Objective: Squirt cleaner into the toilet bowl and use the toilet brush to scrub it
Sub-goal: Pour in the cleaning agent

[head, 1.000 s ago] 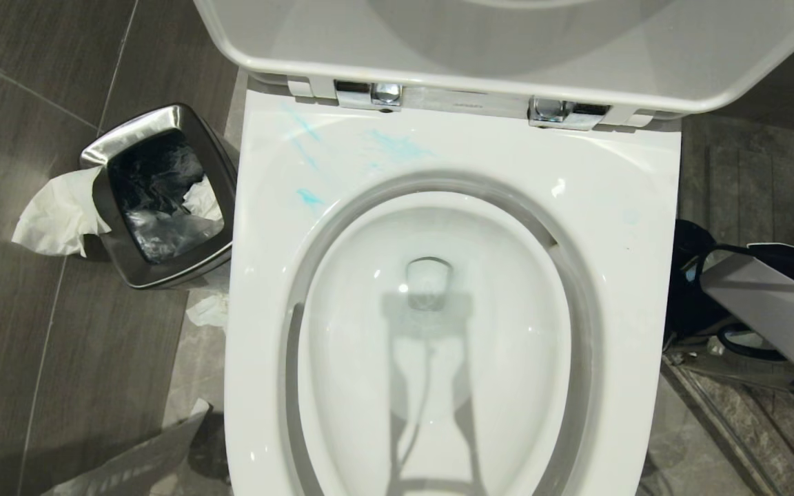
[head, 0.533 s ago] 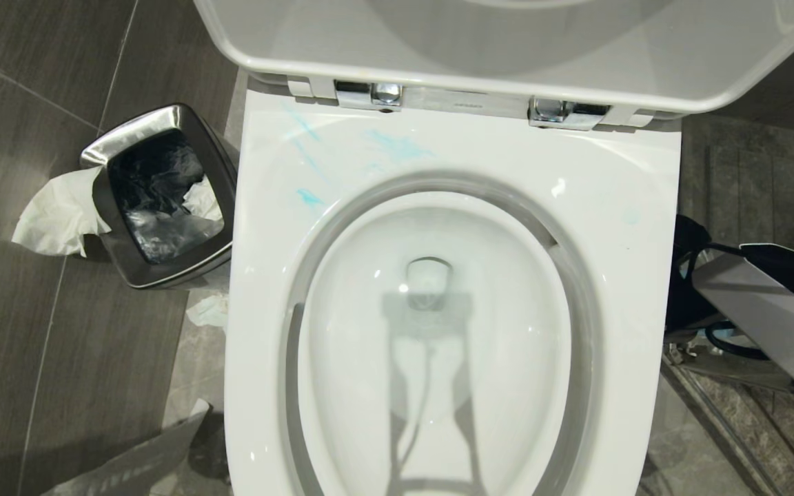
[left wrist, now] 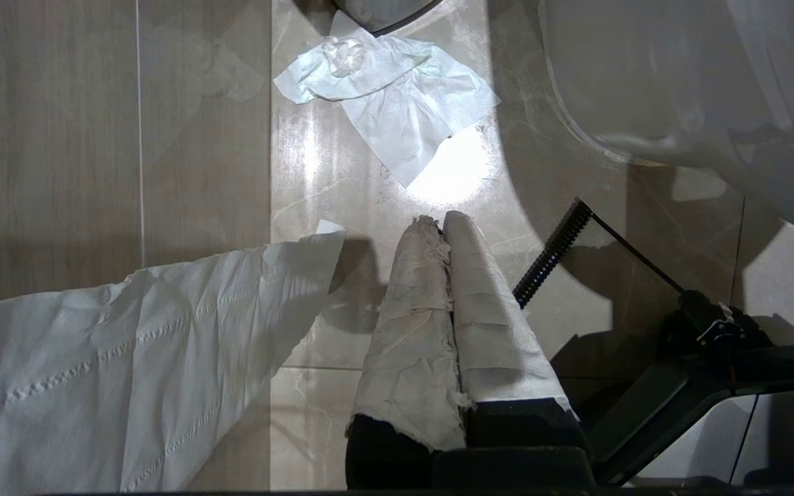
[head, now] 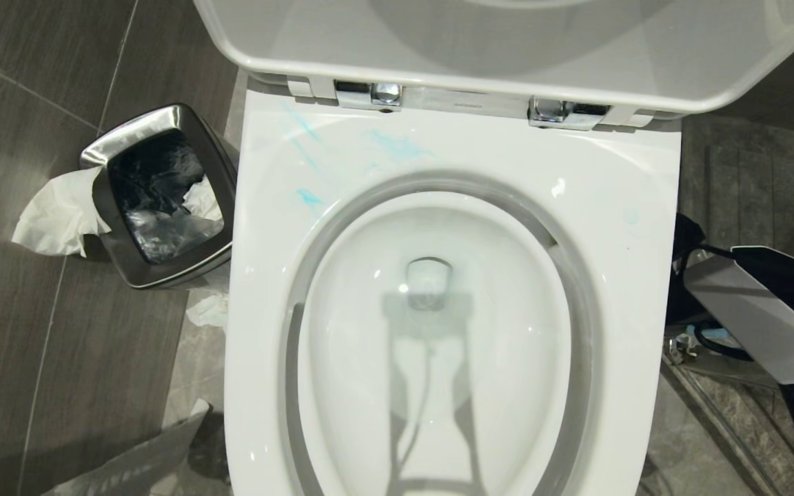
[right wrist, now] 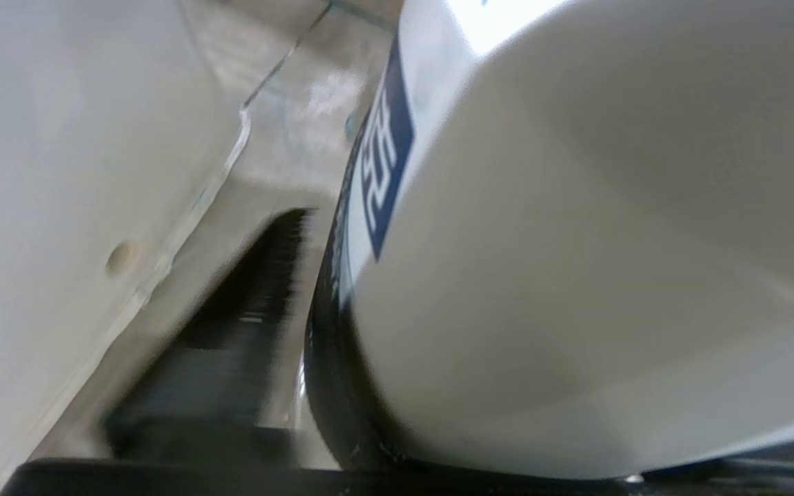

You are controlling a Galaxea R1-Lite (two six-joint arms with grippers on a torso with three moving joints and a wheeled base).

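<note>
Below the raised lid, the glossy white ceramic toilet bowl point(head: 438, 331) fills the head view, blue smears on its rim, with a small steel bin point(head: 156, 200) at its left. At its right side the right arm point(head: 755, 317) reaches low; its jaws are spread, and a white bottle-like body with a blue label point(right wrist: 576, 262) crowds its wrist view. The left gripper point(left wrist: 442, 227), fingers wrapped in white tissue, hangs with jaws pressed together over tiled floor point(left wrist: 45, 138) beside crumpled paper point(left wrist: 397, 110).

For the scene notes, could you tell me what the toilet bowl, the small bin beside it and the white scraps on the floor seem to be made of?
The toilet bowl looks like glazed white ceramic: glossy, with sharp highlights and reflections. The bin appears to be brushed or polished steel, with a mirror-like grey rim and a dark crinkled liner inside, probably plastic. The scraps look like soft tissue paper: matte, creased and torn at the edges.
</note>
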